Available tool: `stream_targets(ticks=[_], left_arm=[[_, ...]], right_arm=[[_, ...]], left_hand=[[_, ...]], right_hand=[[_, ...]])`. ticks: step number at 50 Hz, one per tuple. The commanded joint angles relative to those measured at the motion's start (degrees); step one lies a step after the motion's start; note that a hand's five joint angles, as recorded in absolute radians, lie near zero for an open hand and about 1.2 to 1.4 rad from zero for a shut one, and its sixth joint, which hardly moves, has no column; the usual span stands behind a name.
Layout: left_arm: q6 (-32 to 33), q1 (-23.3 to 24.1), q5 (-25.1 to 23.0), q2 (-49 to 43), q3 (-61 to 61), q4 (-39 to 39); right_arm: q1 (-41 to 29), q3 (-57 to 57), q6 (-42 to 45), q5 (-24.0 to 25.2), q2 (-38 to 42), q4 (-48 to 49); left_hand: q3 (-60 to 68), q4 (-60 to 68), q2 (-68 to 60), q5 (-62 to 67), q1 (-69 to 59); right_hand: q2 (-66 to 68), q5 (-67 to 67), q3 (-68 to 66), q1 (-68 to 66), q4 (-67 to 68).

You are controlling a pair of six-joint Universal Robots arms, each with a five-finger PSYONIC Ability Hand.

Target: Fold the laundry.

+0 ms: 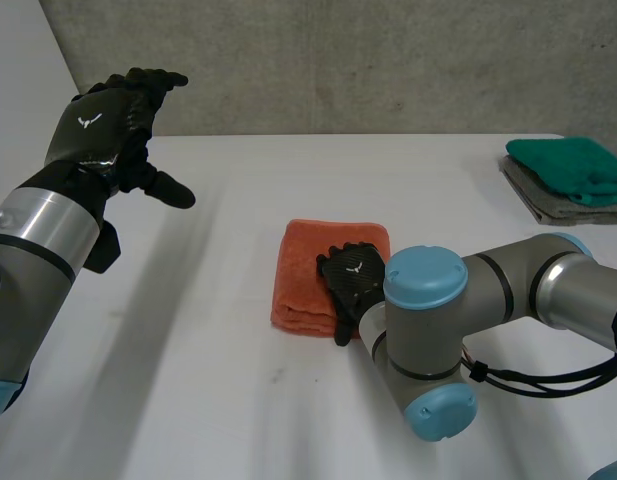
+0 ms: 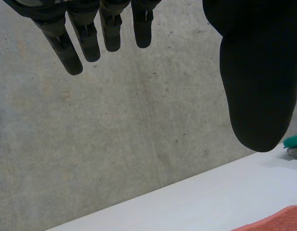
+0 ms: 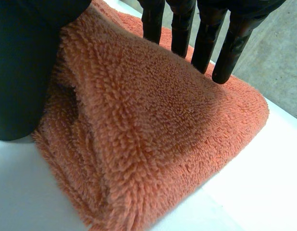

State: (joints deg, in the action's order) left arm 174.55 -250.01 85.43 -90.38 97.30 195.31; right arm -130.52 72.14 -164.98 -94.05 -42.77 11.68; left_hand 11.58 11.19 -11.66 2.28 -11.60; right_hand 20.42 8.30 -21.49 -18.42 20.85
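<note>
One orange towel (image 1: 306, 270), one green towel (image 1: 573, 165), one grey towel (image 1: 550, 207)

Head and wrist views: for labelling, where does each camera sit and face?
Head view: behind the arms, looking down at the table; left hand raised, right hand on orange towel.
Left wrist view: on that wrist, facing the wall; own fingers.
Right wrist view: on that wrist, facing the towel; own fingers.
Shared: the towel.

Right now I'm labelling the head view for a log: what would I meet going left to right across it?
left hand, raised → folded orange towel → stack of green and grey cloths
</note>
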Motion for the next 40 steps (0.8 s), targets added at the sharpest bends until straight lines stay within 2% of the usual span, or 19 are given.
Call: stream_targets(ticks=[1, 25, 40], left_arm=[[0.0, 0.0, 0.0, 0.0, 0.0, 0.0], [-0.2, 0.0, 0.0, -0.1, 0.0, 0.0], [-0.1, 0.0, 0.0, -0.2, 0.0, 0.0]], right_arm=[[0.0, -0.1, 0.0, 0.0, 0.1, 0.7], [0.1, -2.1, 1.2, 0.0, 2.1, 1.6], [0.1, -3.0, 1.3, 0.1, 2.2, 1.6]], left_hand=[[-1.6, -1.2, 1.7, -2.3, 1.6], [-1.6, -1.2, 1.7, -2.3, 1.6], [-1.6, -1.2, 1.7, -2.3, 1.6]], right_hand=[[6.3, 8.4, -5.2, -8.3, 5.9], [14.4, 16.5, -13.3, -16.4, 14.0], [14.6, 16.7, -13.5, -16.6, 14.1]])
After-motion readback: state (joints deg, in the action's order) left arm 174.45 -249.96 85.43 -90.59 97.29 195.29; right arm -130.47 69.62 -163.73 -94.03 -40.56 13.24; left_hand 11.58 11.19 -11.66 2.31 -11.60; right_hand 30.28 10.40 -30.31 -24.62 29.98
